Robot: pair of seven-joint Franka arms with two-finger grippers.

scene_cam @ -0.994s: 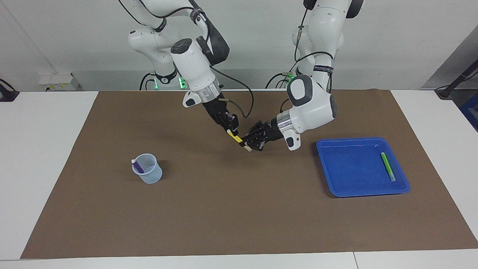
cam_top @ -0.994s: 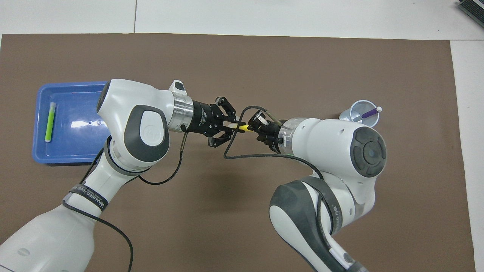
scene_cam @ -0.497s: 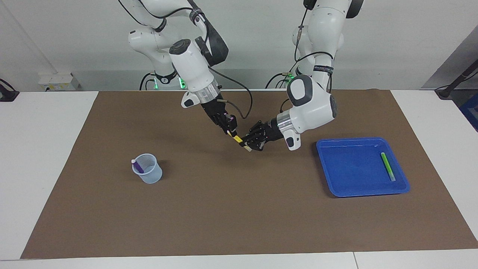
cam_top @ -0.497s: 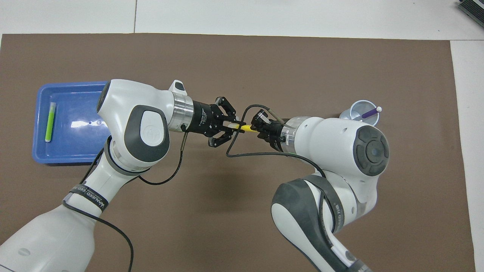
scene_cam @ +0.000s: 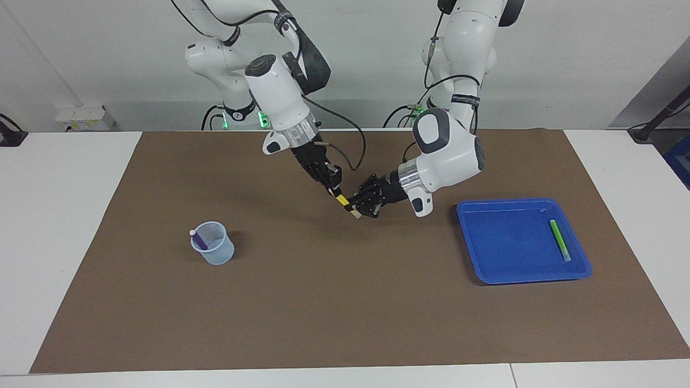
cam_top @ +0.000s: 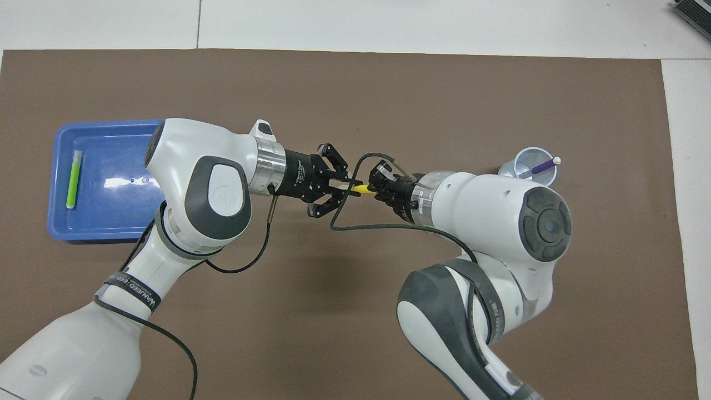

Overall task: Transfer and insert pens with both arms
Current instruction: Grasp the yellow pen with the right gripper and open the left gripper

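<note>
Pens are in three places. One yellow pen (scene_cam: 343, 200) is up in the air over the middle of the brown mat (scene_cam: 345, 302), and both grippers have hold of it. The left gripper (scene_cam: 356, 207) comes in from the blue tray's end of the table and is closed tight on the lower part of the pen, with the pen's pale end (scene_cam: 356, 215) sticking out just under it. The right gripper (scene_cam: 335, 189) comes down from above on a slant and is closed tight on the upper end of the same pen. So the yellow part shows as a short bit between the two grippers. In the overhead view the yellow pen (cam_top: 361, 189) lies like a small bridge from the left gripper (cam_top: 349, 187) to the right gripper (cam_top: 371, 189).

A purple pen (scene_cam: 199, 238) stands leaning in the clear cup (scene_cam: 214, 251), with its pale end poking up over the rim. The cup sits on the mat toward the right arm's end of the table, well apart from the grippers.

A green pen (scene_cam: 559, 240) lies flat in the blue tray (scene_cam: 506, 242), close to the tray's outer wall. The tray sits on the mat toward the left arm's end of the table.
</note>
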